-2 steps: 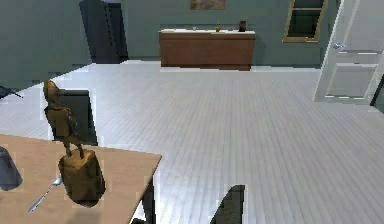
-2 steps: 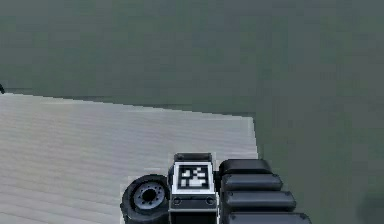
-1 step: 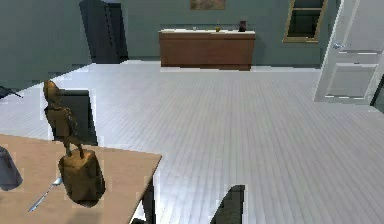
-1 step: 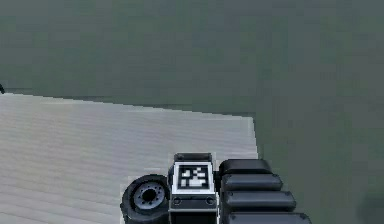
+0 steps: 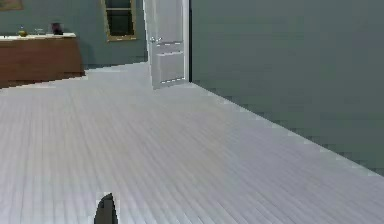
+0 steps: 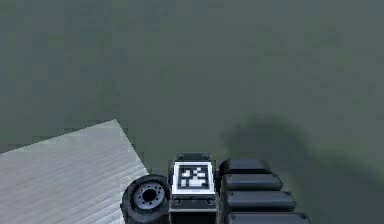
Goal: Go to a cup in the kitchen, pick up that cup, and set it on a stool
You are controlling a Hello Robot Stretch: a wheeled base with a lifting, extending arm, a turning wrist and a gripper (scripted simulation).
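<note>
A low wooden counter (image 5: 40,58) stands at the far left of the forward view, against the back wall. On its top sit a small dark blob (image 5: 57,28) and a paler small thing (image 5: 22,33); neither has a shape I can name. In the arm side view the arm (image 6: 250,190) lies drawn in at the bottom edge, with one white marked square (image 6: 193,178). Left of that is the gripper's dark round body (image 6: 150,198). Its far end cannot be made out, so I cannot tell whether it holds anything.
A white door (image 5: 166,42) stands ajar at the back, with a framed window (image 5: 120,18) to its left. A grey-green wall (image 5: 290,70) runs along the forward view's right and stands close in the arm side view (image 6: 200,70). Pale plank floor (image 5: 150,140) stretches ahead.
</note>
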